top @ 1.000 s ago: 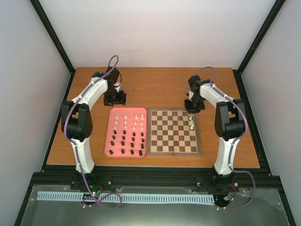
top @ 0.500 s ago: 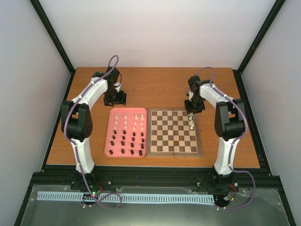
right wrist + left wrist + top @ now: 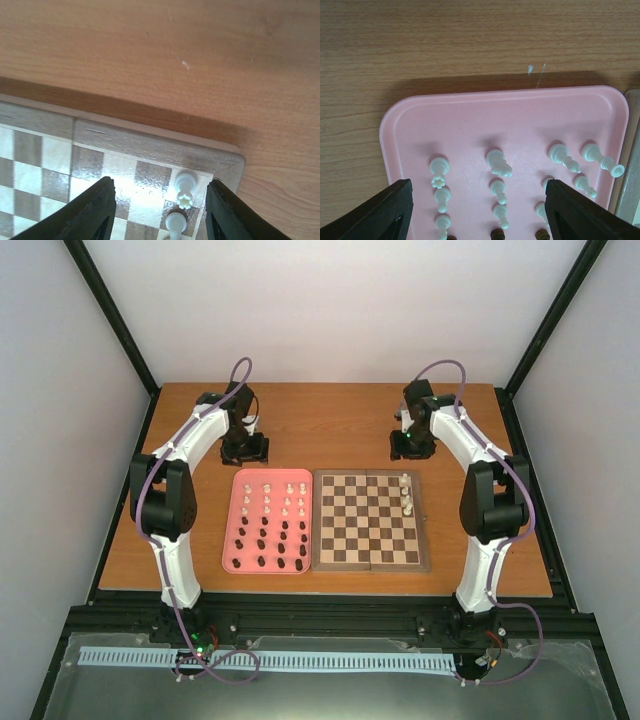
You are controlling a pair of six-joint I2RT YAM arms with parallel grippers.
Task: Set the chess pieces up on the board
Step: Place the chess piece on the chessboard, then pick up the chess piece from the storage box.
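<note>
White chess pieces (image 3: pixel 497 165) are stood upright at the pink tray's (image 3: pixel 405 125) far end, directly under the left gripper (image 3: pixel 477 185), held open and empty. The right gripper (image 3: pixel 160 187), likewise open and empty, is poised over the board's (image 3: pixel 125 142) far-right corner.

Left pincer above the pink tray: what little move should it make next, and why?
Probably drop down onto a white piece: the left pincer hangs open and empty over the tray, while the board holds only a few pieces.
</note>
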